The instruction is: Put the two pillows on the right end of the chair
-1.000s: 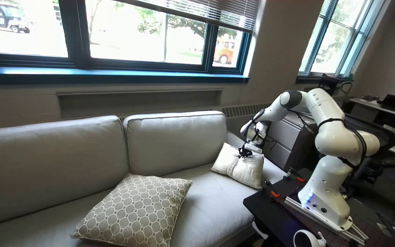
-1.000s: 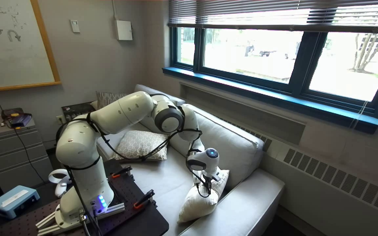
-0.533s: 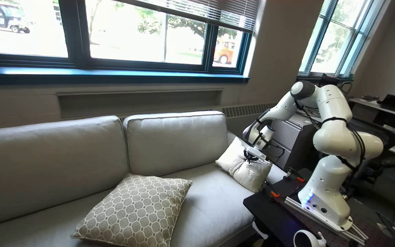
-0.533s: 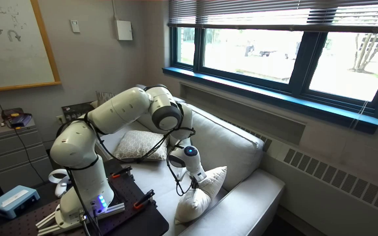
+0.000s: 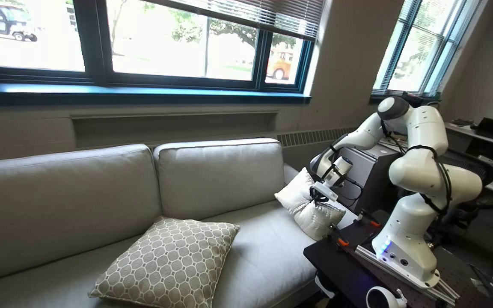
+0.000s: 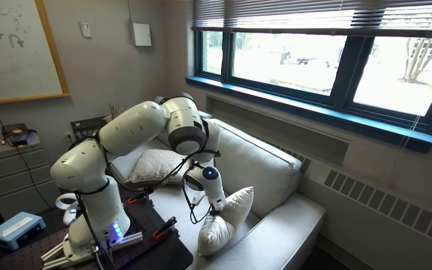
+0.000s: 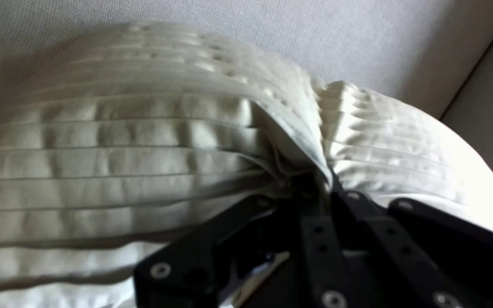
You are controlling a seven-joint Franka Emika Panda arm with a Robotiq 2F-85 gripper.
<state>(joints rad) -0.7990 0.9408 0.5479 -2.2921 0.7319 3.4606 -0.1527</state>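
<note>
White pillow [image 6: 229, 222] is just beside the armrest [image 6: 278, 232] of the sofa [image 5: 257, 252], a fold pinched in the gripper [image 7: 325, 184]; the tan pillow [image 5: 173, 261] lies well apart from that armrest. Best to settle the white one firmly, then let go slowly.

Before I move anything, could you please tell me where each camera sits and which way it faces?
An exterior view stands before the sofa, facing it and a window; the arm shows at picture right.
An exterior view stands near the armrest, looking slantwise along the sofa; the arm crosses the foreground.
The wrist view sits behind the gripper, the only robot part showing, and faces the white pillow.
Both exterior views share the arm, sofa, white pillow and tan pillow.
</note>
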